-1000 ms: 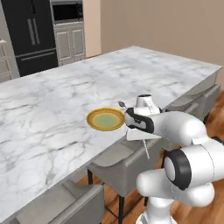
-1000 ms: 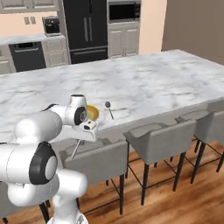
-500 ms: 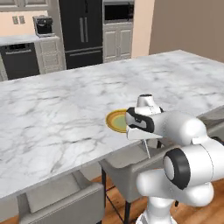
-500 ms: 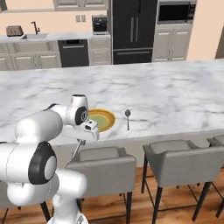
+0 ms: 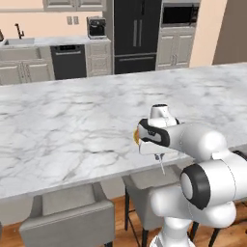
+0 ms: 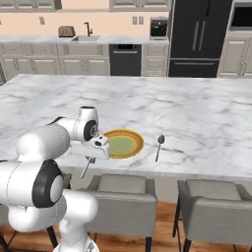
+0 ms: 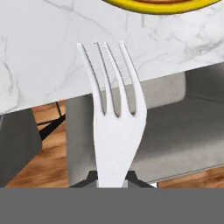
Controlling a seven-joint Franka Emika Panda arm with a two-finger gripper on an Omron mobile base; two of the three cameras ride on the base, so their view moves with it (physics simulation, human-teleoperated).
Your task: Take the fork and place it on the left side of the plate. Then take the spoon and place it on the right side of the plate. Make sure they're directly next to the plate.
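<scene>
My gripper (image 6: 91,158) is shut on the fork (image 6: 85,169), a pale silver utensil held over the near edge of the marble counter, just left of the plate (image 6: 123,143). In the hand view the fork (image 7: 116,131) points its prongs at the counter edge, and the yellow plate (image 7: 162,5) lies just beyond. The dark spoon (image 6: 158,146) lies on the counter a little to the right of the plate. In the left base view the gripper (image 5: 157,155) and arm cover most of the plate (image 5: 136,137), and the fork (image 5: 162,167) hangs below the hand.
The marble island counter (image 6: 197,113) stretches wide behind the plate. Grey stools (image 6: 120,197) stand under its near edge, another one (image 5: 72,212) further left. Cabinets, a dishwasher and a black fridge (image 6: 197,37) line the far wall.
The base has driven, so both base views have shifted and the counter appears turned. The fork stays in my shut gripper, near the plate's left side.
</scene>
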